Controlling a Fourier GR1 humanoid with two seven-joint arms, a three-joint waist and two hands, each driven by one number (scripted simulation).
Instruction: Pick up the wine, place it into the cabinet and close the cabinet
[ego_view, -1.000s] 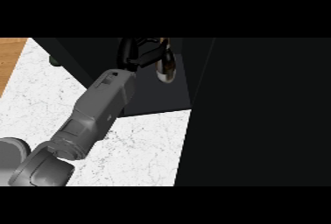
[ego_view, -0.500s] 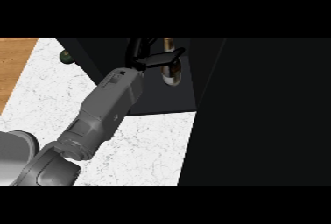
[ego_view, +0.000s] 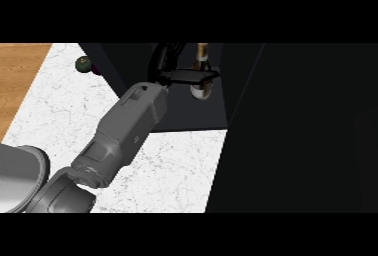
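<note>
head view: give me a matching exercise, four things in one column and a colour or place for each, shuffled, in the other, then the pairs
Things:
1. wine bottle
2. left hand
3. counter top
4. small green thing

Descriptions:
A. white, marbled
B. on the counter at upper left, beside the cabinet's corner
C. black, open by something inside the dark cabinet
D. pale base toward the camera, brown neck pointing away

Pairs: 1-D, 2-C, 3-A, 4-B

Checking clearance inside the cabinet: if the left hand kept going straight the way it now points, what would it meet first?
Probably the dark cabinet's interior. The black left hand, open by the wine bottle with the tan neck, points up and into that dark opening; nothing else shows ahead, but depth there is unclear.
</note>
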